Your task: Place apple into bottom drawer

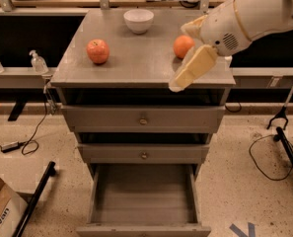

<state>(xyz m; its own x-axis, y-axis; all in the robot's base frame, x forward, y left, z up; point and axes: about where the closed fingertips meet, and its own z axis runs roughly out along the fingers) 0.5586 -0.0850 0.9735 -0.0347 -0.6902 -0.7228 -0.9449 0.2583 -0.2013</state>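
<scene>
The apple, red with yellowish patches, rests on the left part of the grey cabinet top. The bottom drawer is pulled fully open below and holds nothing. My gripper, cream-coloured, hangs from the white arm over the right front edge of the cabinet top. It is just in front of an orange and well to the right of the apple. It holds nothing that I can see.
A white bowl stands at the back of the cabinet top. The two upper drawers with brass knobs are shut. A cardboard box and a black bar lie on the floor left; cables and a stand sit right.
</scene>
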